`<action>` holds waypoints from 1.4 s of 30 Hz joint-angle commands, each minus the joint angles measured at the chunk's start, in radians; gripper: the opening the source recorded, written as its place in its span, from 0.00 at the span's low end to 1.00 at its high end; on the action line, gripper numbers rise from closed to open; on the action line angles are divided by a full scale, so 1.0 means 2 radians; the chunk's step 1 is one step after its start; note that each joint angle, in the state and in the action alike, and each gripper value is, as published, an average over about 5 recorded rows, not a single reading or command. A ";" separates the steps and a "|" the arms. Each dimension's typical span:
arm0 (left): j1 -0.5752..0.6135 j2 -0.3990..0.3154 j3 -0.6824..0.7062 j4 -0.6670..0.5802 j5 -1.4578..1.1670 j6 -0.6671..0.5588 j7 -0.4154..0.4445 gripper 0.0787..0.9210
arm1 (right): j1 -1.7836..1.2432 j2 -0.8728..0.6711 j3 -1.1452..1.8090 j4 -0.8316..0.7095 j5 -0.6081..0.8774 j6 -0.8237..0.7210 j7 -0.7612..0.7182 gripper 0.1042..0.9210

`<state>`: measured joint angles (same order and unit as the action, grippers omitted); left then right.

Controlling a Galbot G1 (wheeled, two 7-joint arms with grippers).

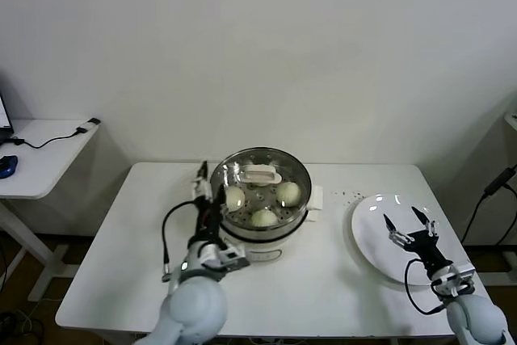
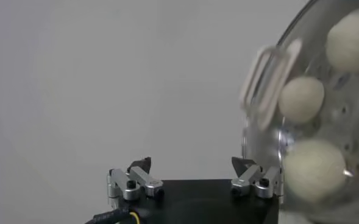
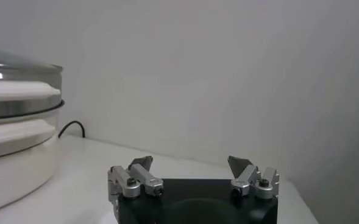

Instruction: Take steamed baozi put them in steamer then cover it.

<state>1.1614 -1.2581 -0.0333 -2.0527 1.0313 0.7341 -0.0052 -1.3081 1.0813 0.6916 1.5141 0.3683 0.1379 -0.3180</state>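
Glass cover (image 1: pixel 260 169) is seated on steamer (image 1: pixel 262 228), baozi (image 1: pixel 288 192) enclosed | left gripper (image 1: pixel 203 183) is spread wide, empty, just left of rim | right gripper (image 1: pixel 409 228) is spread, empty, over plate (image 1: pixel 367 236) | risk: cover may be nudged askew during left withdrawal

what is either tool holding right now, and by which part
Nothing is held. The left tool is open beside the steamer, clear of the cover. The right tool is open above the white plate.
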 commanded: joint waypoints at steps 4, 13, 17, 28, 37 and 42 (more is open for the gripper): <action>0.181 0.000 -0.276 -0.030 -0.467 -0.407 -0.084 0.88 | -0.019 0.017 0.009 0.054 0.003 -0.014 0.014 0.88; 0.214 -0.053 -0.363 0.012 -0.574 -0.423 -0.055 0.88 | -0.038 0.030 0.012 0.066 -0.004 -0.010 0.003 0.88; 0.221 -0.073 -0.377 0.017 -0.576 -0.406 -0.035 0.88 | -0.046 0.037 0.014 0.071 -0.012 -0.012 0.001 0.88; 0.235 -0.081 -0.365 0.011 -0.584 -0.397 -0.020 0.88 | -0.054 0.050 0.013 0.086 -0.014 -0.027 0.013 0.88; 0.241 -0.082 -0.360 0.001 -0.584 -0.398 -0.016 0.88 | -0.055 0.048 0.012 0.089 -0.016 -0.034 0.013 0.88; 0.246 -0.081 -0.361 -0.001 -0.582 -0.398 -0.012 0.88 | -0.055 0.051 0.012 0.088 -0.015 -0.033 0.012 0.88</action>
<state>1.6325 -1.4093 -0.7347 -2.0507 -0.1007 -0.0372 -0.0424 -1.4142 1.1748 0.7155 1.6842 0.3383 0.0776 -0.2979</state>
